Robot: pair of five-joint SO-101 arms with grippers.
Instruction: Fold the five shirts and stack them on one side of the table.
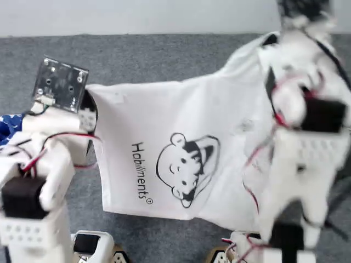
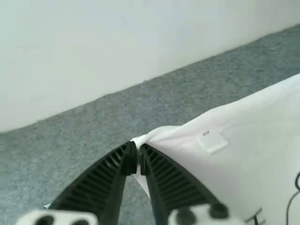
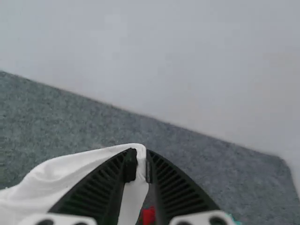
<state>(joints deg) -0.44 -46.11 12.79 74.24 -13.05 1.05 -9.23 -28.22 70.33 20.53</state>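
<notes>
The main risk is the white shirt (image 1: 181,159) slipping out of a pinch. Each gripper has only a thin edge of fabric between its fingertips, so a sharp pull, or the two arms drawing apart unevenly, could tug the cloth free and drop one side in a heap on the grey table (image 1: 164,55). An uneven lift would also, I judge, skew the shirt so that any fold comes out crooked. The slack cloth bunched at the upper right of the high view could snag on the right arm (image 1: 299,164) and its loose wires. (A scrap of blue cloth (image 1: 7,123) at the left edge lies close by the left arm (image 1: 46,164); too little shows to say what it is.)

The left gripper (image 2: 137,161) is clamped on the shirt's corner near a small sewn label (image 2: 212,140). That is the shirt's upper left corner in the high view, and the left arm reaches up to it from the lower left of the frame. The right gripper (image 3: 137,164) is likewise clamped on a fold of white fabric, its arm running up the right side of the frame. The shirt is spread between them across the middle of the frame, print facing up. Whether it is lifted clear of the table I cannot tell.
</notes>
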